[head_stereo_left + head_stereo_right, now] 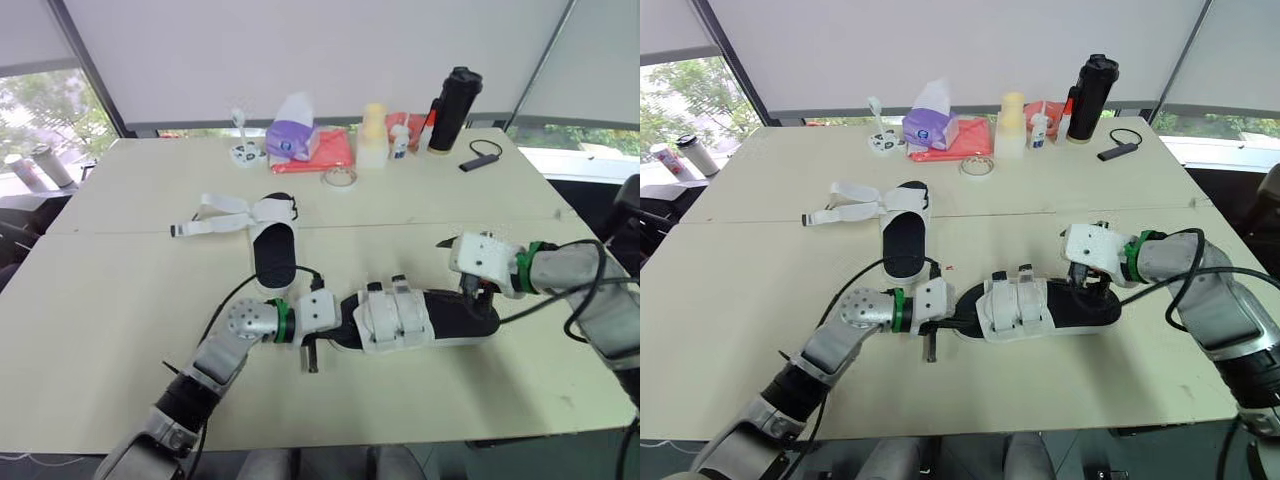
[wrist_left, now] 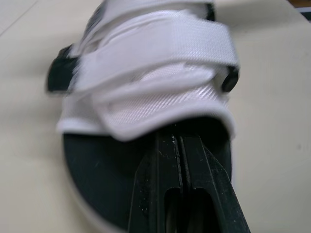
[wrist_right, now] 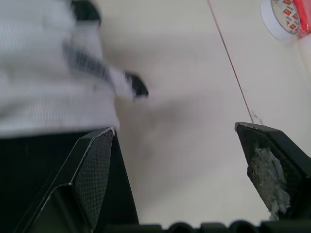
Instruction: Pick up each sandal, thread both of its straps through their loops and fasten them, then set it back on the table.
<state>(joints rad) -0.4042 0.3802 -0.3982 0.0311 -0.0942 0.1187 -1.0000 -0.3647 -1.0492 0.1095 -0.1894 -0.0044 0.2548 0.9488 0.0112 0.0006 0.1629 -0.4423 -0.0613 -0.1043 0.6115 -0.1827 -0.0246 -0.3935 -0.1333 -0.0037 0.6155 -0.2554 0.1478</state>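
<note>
The black-soled sandal with white woven fabric straps (image 1: 395, 318) lay flat on the smooth beige surface (image 1: 120, 300), its long axis running left to right. Its strapped end faced the left claw (image 2: 181, 138), pressed together. The right claw (image 3: 174, 127) stood spread.

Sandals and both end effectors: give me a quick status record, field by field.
near sandal: on the table nearest the robot, both white straps closed across its top
far sandal: on the table, loose straps spread toward the robot's left
left end effector: shut, lying on the near sandal's black footbed
right end effector: open, at the near sandal's opposite end
</note>
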